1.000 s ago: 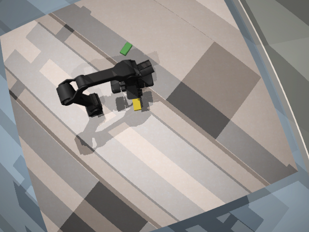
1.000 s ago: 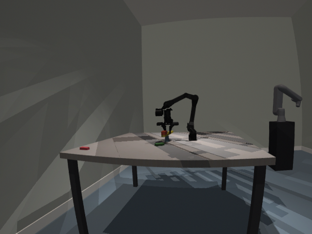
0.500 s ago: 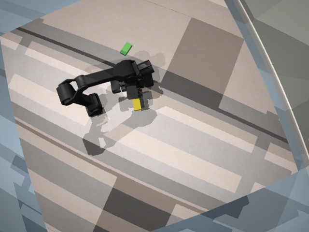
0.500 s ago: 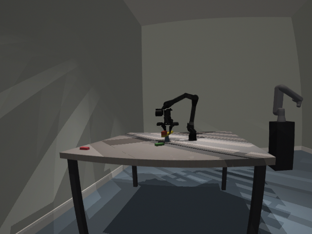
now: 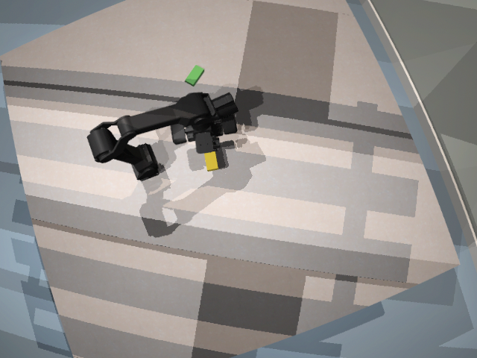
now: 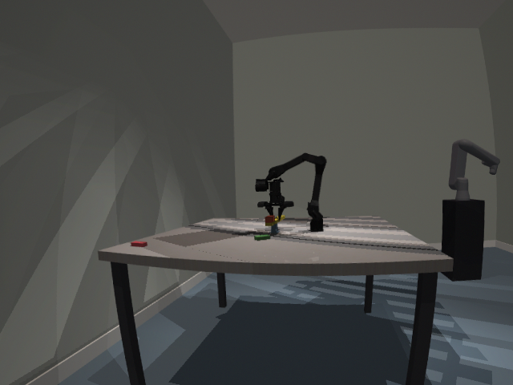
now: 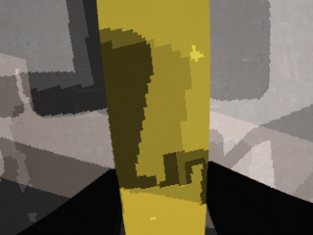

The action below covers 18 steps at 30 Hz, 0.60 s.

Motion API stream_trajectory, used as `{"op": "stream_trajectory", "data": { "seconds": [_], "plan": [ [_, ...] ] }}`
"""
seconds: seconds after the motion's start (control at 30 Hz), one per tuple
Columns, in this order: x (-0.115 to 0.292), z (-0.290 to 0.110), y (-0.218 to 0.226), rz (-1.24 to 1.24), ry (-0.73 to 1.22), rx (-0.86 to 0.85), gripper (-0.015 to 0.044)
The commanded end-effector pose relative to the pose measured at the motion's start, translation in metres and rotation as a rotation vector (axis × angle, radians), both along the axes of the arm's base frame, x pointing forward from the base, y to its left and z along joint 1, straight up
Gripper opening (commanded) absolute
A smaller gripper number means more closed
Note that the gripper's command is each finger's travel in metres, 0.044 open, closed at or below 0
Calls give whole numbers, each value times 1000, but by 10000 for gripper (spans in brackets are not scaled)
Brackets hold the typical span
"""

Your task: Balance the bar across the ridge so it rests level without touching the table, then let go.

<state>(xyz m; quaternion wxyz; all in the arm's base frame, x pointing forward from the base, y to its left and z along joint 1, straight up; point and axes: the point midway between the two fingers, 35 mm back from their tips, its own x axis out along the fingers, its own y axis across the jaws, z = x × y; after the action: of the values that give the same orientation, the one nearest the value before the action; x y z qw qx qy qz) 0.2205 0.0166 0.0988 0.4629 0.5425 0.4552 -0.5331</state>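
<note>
My gripper is shut on the bar. The bar is yellow, and in the exterior view one end looks red. It runs lengthwise up the middle of the wrist view between my dark fingers. In the exterior view it hangs just over a small blue ridge that stands on the table. I cannot tell whether bar and ridge touch. In the top view the ridge is hidden under the gripper and bar.
A green block lies flat on the table a short way from the gripper. A red block lies near the table's front left corner. A grey arm on a black pedestal stands beside the table's right end.
</note>
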Motion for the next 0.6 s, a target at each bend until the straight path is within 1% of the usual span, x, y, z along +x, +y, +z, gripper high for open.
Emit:
{"op": "stream_trajectory", "data": {
  "seconds": [0.0, 0.57],
  "plan": [
    [0, -1, 0, 4, -1, 1, 0],
    [0, -2, 0, 4, -1, 1, 0]
  ]
}}
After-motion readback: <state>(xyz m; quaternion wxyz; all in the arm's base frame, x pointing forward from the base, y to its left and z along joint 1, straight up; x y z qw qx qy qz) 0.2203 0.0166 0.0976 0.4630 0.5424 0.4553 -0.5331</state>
